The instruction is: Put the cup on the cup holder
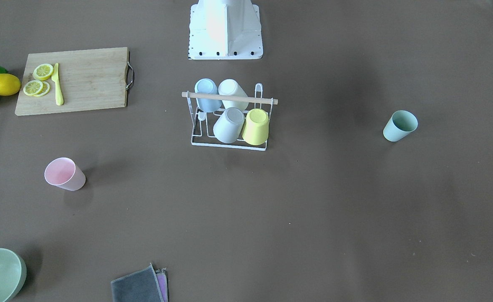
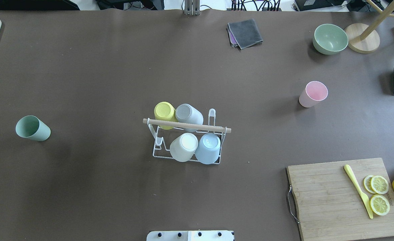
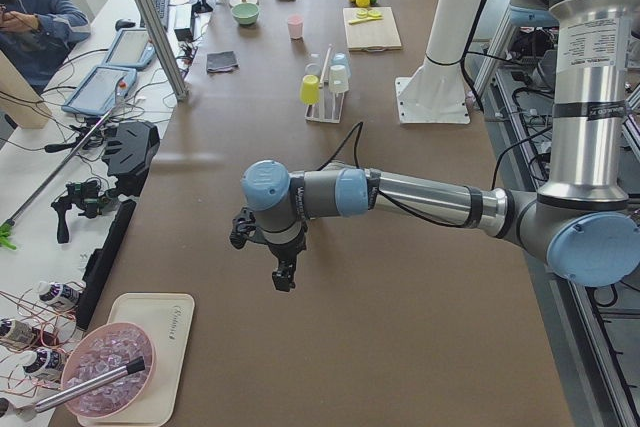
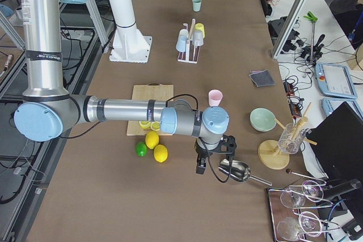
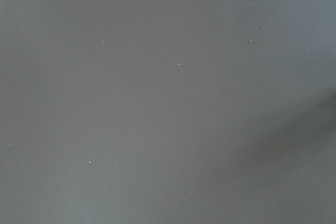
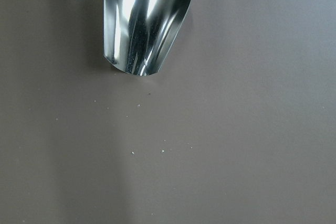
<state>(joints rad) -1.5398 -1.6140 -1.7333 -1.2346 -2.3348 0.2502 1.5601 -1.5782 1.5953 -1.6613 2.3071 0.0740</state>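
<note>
Cup holder (image 2: 187, 126) mid-bench (image 2: 116, 67) carries four inverted cups (image 2: 183, 147); green cup (image 2: 33, 128) and pink cup (image 2: 313, 94) stand well apart from it; left pincer (image 3: 283, 275), right pincer (image 4: 200, 165): both empty, whether open or closed cannot be told.

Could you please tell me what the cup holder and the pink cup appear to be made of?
The cup holder looks like thin white-coated metal wire, with a pale unfinished wooden rod on top. The pink cup looks like matte plastic, perhaps a fibre composite: opaque pastel walls, no glare.
</note>
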